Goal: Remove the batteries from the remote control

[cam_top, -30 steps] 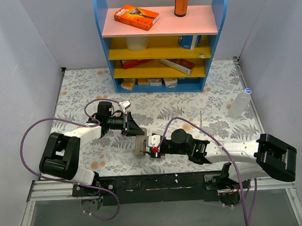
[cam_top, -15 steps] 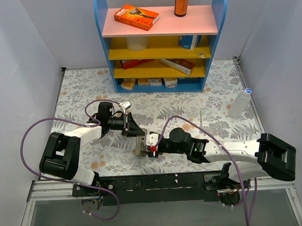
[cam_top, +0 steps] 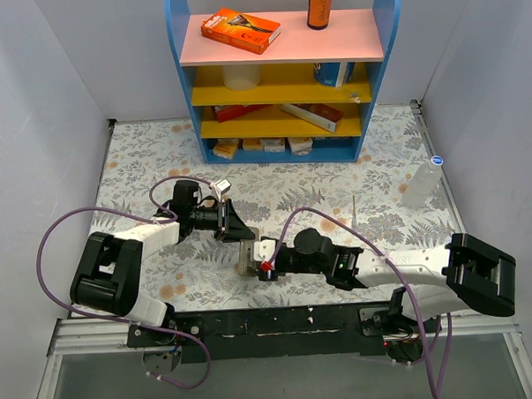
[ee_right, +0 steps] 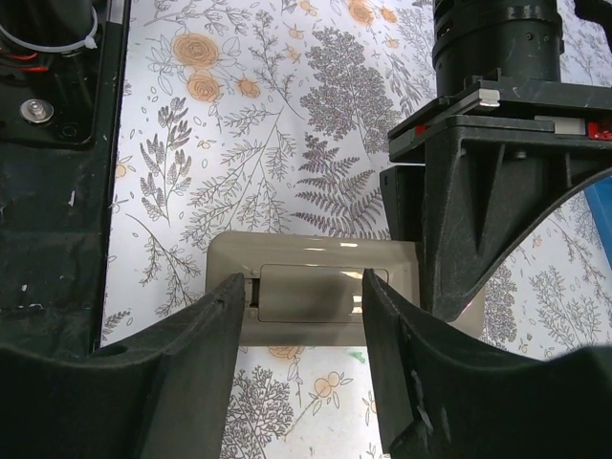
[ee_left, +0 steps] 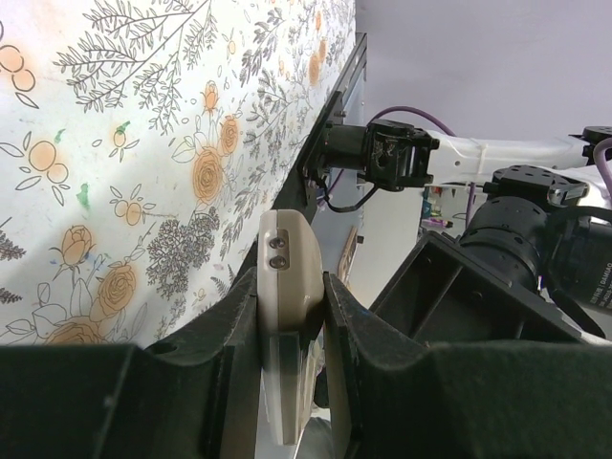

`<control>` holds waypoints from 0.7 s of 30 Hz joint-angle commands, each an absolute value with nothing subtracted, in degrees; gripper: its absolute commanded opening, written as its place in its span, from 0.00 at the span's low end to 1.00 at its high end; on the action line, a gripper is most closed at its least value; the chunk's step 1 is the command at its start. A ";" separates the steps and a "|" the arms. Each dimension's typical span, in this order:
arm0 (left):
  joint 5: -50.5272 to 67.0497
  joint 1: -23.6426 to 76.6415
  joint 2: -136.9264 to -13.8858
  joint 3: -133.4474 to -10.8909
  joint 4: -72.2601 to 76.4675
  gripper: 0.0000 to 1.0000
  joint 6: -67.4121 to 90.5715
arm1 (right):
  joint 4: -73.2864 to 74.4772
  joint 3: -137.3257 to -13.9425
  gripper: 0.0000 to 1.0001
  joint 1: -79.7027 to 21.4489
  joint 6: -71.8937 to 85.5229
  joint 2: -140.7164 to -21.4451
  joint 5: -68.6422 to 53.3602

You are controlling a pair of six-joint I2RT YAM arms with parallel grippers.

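- Remote (cam_top: 245,256) was held low over the table (cam_top: 140,152), close to its near edge. The long axis ran roughly far to near, with the free end toward the arm bases.
- The left gripper (cam_top: 241,238) was clamped on the remote's far end.
- The right gripper (ee_right: 302,292) hovered over the remote with its jaws apart, one finger (ee_right: 191,354) on each side of a rectangular panel.
- Top view: the right wrist covered part of the remote, so its face could not be read.
- Right wrist view: the panelled face was turned to the camera, and the left gripper's black body hid one end.
- Left wrist view: the remote appeared edge-on, with two small dots at its tip.
- Surroundings: a blue shelf (cam_top: 179,79) stood at the far side and a clear bottle (cam_top: 422,184) at the right, both well apart from the grippers.
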State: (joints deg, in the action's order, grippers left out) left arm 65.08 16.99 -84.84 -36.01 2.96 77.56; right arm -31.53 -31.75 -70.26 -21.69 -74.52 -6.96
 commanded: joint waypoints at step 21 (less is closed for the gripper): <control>65.65 17.05 -86.22 -36.74 2.02 0.00 78.84 | -40.60 -29.97 0.55 -76.99 -35.33 -78.75 10.55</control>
State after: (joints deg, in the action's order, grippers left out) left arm 62.57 16.62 -86.26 -36.01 3.01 76.71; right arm -36.60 -30.17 -76.42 -32.67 -77.54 6.59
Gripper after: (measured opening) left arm 0.243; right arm 0.556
